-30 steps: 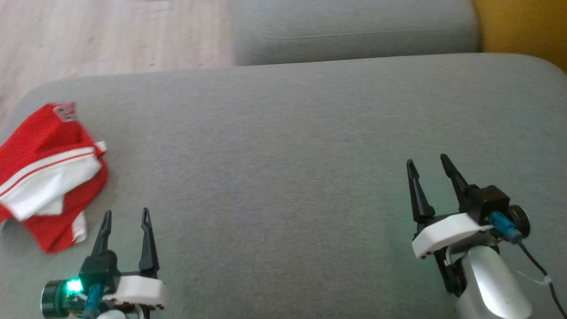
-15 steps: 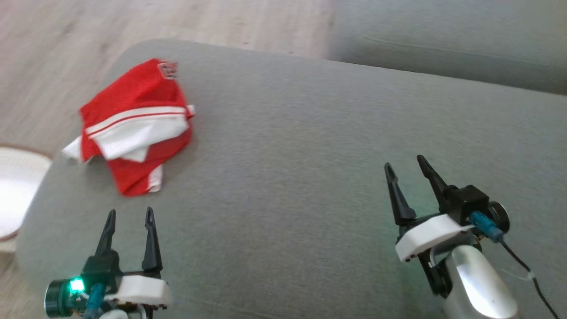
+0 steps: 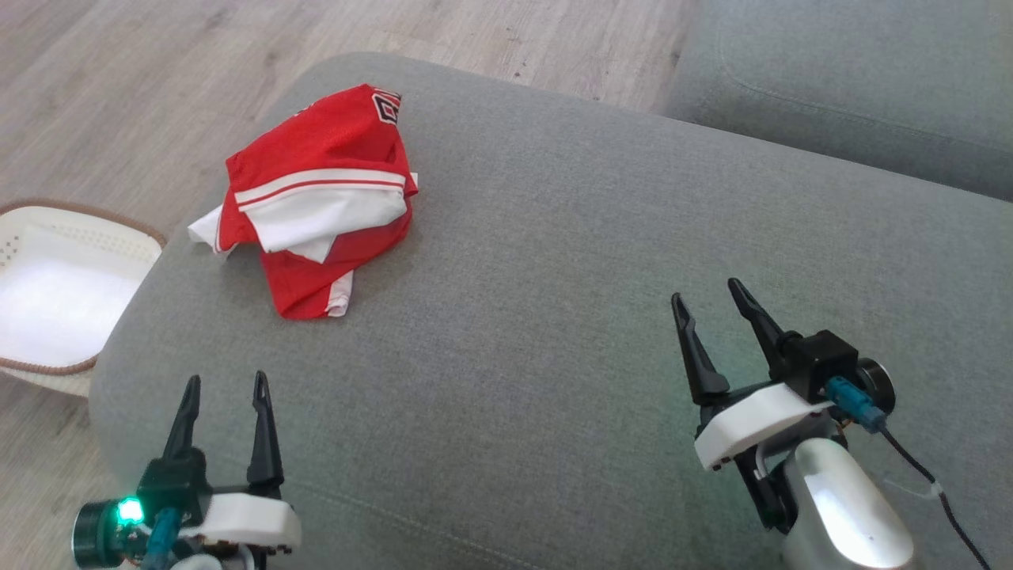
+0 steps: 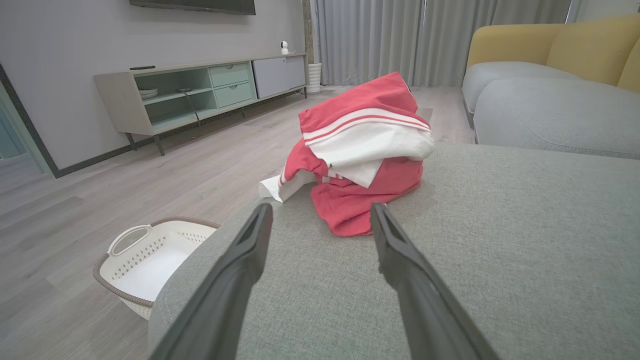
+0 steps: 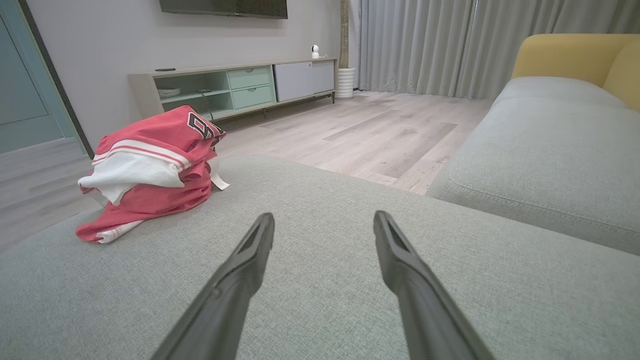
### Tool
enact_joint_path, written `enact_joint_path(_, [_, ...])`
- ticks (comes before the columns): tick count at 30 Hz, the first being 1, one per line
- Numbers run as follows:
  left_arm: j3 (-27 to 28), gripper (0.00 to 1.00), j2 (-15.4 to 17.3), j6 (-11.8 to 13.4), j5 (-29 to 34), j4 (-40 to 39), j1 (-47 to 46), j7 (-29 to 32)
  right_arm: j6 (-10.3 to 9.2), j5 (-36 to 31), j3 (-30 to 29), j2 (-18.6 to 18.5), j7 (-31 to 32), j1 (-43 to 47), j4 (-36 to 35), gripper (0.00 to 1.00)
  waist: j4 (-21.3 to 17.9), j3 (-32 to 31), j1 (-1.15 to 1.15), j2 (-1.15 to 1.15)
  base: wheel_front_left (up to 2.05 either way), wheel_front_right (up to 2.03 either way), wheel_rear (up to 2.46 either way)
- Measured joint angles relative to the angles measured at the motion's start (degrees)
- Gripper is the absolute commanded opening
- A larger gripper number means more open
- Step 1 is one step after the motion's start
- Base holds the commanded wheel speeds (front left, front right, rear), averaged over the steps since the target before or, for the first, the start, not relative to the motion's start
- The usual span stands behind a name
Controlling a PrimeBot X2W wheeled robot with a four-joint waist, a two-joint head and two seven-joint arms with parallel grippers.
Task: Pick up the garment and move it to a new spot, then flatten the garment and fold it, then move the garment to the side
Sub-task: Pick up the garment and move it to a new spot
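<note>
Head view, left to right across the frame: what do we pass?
Order: white laundry basket → crumpled red-and-white sports garment → right end effector. Left end effector skipped: sideways it overlaps both basket and garment.

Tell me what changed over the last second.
The head camera swung to the robot's left, bringing the red and white garment toward the middle and a white basket into sight. The garment itself lies crumpled as before on the grey sofa cushion. The left gripper and right gripper stayed open, holding nothing.
</note>
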Motion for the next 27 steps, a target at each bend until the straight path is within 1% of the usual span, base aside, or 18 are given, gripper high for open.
enact_joint_path(10, [0.4,1.00,-0.2,0.0,-0.3,0.0,-0.5,0.0,0.00,0.4,0.1,0.0,0.0,-0.4,0.5,1.00,-1.9,1.5,0.00,0.00,0.00,0.00,0.00])
enact_joint_path(15, [0.6,1.00,-0.2,-1.5,-0.7,1.1,-6.0,0.0,0.00,0.3,0.1,0.0,0.0,-2.5,0.4,1.00,-3.2,3.7,0.00,0.00,0.00,0.00,0.00])
enact_joint_path(18, [1.0,1.00,0.2,-2.0,-0.9,4.0,-11.0,-0.1,0.00,0.2,0.1,0.0,0.0,-3.3,0.4,1.00,-4.2,5.0,0.01,0.00,0.00,0.00,0.00])
enact_joint_path(21, [1.8,1.00,1.7,-2.6,-1.0,8.0,-16.8,-0.1,0.00,0.2,0.3,0.0,-0.1,-3.8,0.4,1.00,-5.5,6.3,0.01,0.00,0.00,0.00,0.00])
enact_joint_path(23, [1.8,1.00,3.3,-3.6,-1.2,10.4,-20.8,-0.1,0.00,0.2,0.4,0.0,-0.1,-4.4,0.4,1.00,-6.5,7.3,0.01,0.00,0.00,0.00,0.00])
enact_joint_path(27, [1.2,1.00,6.6,-4.5,-1.1,16.1,-28.3,-0.1,0.00,0.3,1.1,-0.1,-0.1,-6.8,-0.2,1.00,-8.4,9.5,0.01,0.00,0.00,0.00,0.00])
